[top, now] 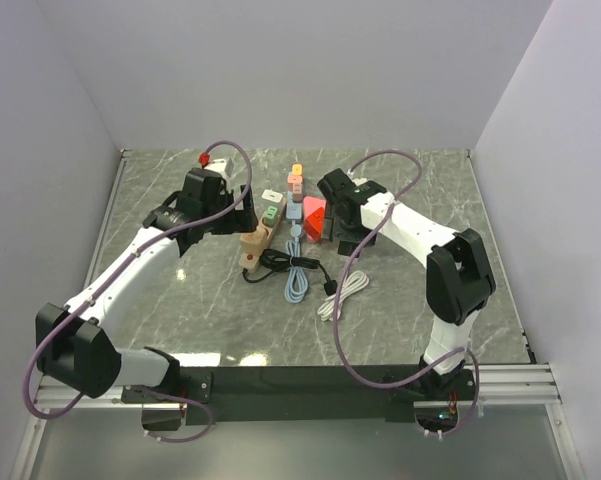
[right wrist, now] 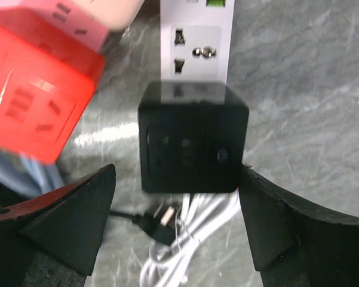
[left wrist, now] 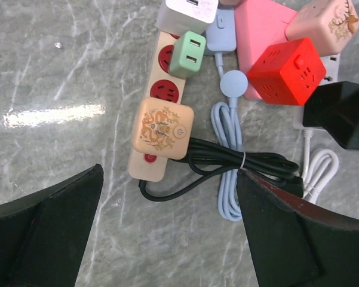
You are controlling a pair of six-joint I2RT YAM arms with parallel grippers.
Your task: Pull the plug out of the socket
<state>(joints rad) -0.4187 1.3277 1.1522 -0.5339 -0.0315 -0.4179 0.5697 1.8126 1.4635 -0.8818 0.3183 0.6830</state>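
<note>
scene inventory, places given from the beige power strip [left wrist: 148, 166], which lies on the marble table [top: 180, 290].

- left gripper [left wrist: 170, 173]: above the strip's near end, jaws spread wide, holding nothing, touching nothing.
- peach dragon-print cube [left wrist: 162, 127]: plugged into the strip near its cable end.
- green adapter [left wrist: 188, 54] and white adapter [left wrist: 185, 9]: seated further up the strip, with red sockets bare between them and the cube.
- black cable [left wrist: 227, 158]: leaves the strip's near end, bundled just to its right.
- blue cable [left wrist: 227, 119]: coiled beside the strip, right of it.
- pink block [left wrist: 260, 30] and red cube [right wrist: 33, 101]: right of the strip, past the blue cable.
- white power strip [right wrist: 196, 36]: further right again, beyond the red cube.
- black cube plug [right wrist: 193, 146]: the task's item, seated on the white strip's near end.
- right gripper [right wrist: 178, 172]: jaws apart, one finger on each side of the black cube plug, not clamped on it.
- white cable [right wrist: 179, 239]: loose coil below the black cube plug.
</note>
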